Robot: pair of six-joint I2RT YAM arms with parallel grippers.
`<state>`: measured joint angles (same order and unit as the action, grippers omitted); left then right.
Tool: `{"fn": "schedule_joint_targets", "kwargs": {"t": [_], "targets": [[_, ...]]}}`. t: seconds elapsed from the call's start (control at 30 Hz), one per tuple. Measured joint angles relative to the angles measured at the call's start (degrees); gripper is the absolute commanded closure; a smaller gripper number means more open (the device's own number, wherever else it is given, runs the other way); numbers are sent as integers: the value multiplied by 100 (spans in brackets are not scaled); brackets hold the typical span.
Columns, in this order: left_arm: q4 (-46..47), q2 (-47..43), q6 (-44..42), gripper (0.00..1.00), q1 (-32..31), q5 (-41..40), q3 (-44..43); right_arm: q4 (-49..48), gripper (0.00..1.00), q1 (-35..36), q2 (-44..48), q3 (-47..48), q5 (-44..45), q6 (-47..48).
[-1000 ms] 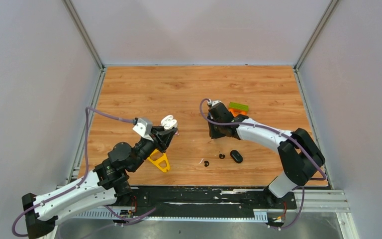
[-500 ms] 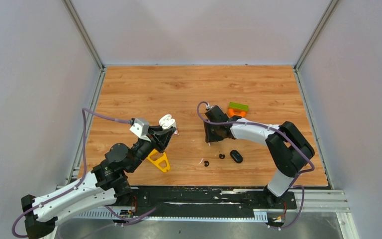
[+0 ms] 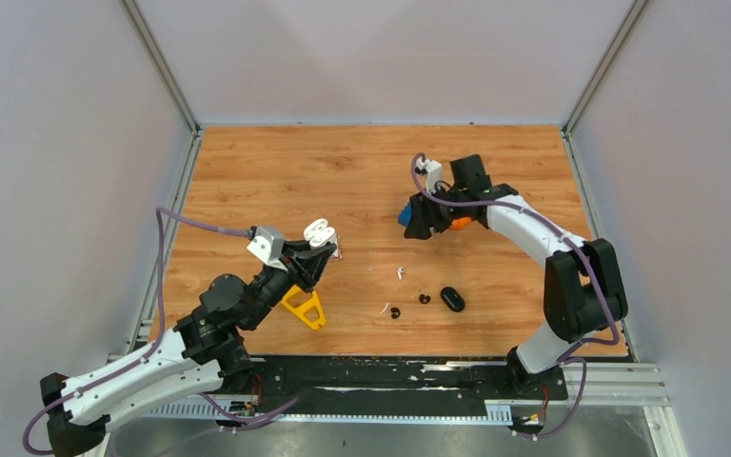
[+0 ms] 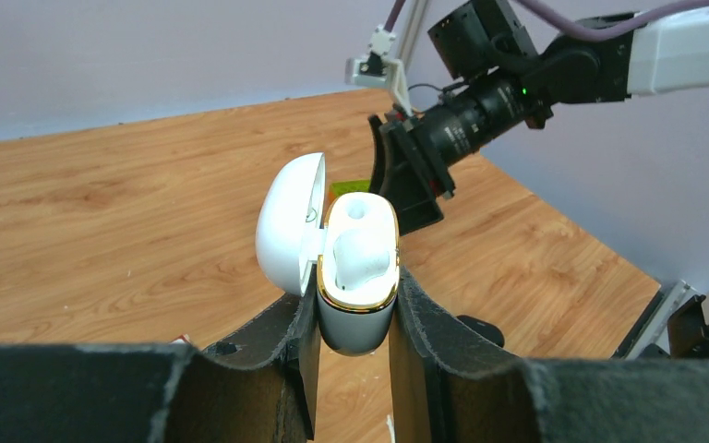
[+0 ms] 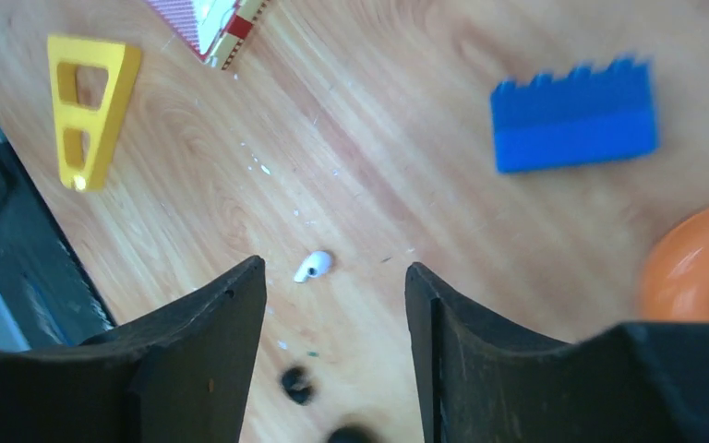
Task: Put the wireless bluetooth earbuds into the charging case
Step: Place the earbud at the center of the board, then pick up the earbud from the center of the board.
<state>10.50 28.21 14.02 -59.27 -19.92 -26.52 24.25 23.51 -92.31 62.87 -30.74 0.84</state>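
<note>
The left claw (image 4: 355, 325) is clamped on the case (image 4: 355, 277), its matte black fingers (image 4: 282, 346) pressing the case's two flanks. The case is a smooth, glossy white pebble with a thin gold rim around its mouth. Its domed lid (image 4: 288, 226) is swung back on the hinge. A seated bud (image 4: 362, 254), white and rounded, fills one socket, and beside it a round hole shows in the white insert. The claw holds the case upright in the air above the left half of the bench (image 3: 295, 171), about midway between the near and far edges.

The right claw (image 5: 332, 309) stands open with nothing between its dark, curved fingers (image 5: 217, 337). It hangs over the right half of the bench, about midway between the near and far edges.

Seen through that gap, a loose bud (image 5: 314, 266) lies on the bench. It is tiny, glossy white, with a short stem. From above, this loose bud (image 3: 400, 273) sits near the middle, nearer the near edge. A black bud (image 3: 395, 312) and a second black bud (image 3: 424, 299), both small and round, lie closer to the near edge. Just right of them is a shiny black oval pod (image 3: 452, 299).

The bench is warm wood-grain laminate. By the right claw are a studded blue block (image 5: 572, 115) and an orange ring (image 5: 692, 263). A flat yellow triangle (image 3: 306, 307) with cut-outs lies under the left arm.
</note>
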Motion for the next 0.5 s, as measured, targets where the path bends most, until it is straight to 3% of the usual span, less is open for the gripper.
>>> {"fn": "schedule_joint_targets", "kwargs": {"t": [0.1,0.27,0.4,0.5], "targets": [[0,-26,0,100,0,20,0,485,42,-417,-31,422,-901,2031],[0,-28,2,100,0,37,0,1460,47,-317,-66,330,-1523,5510],[-2,-24,2,100,0,39,0,1915,48,-66,-485,140,-1287,7528],[-9,-24,2,100,0,37,0,1947,50,151,-684,28,-1082,8098]]}}
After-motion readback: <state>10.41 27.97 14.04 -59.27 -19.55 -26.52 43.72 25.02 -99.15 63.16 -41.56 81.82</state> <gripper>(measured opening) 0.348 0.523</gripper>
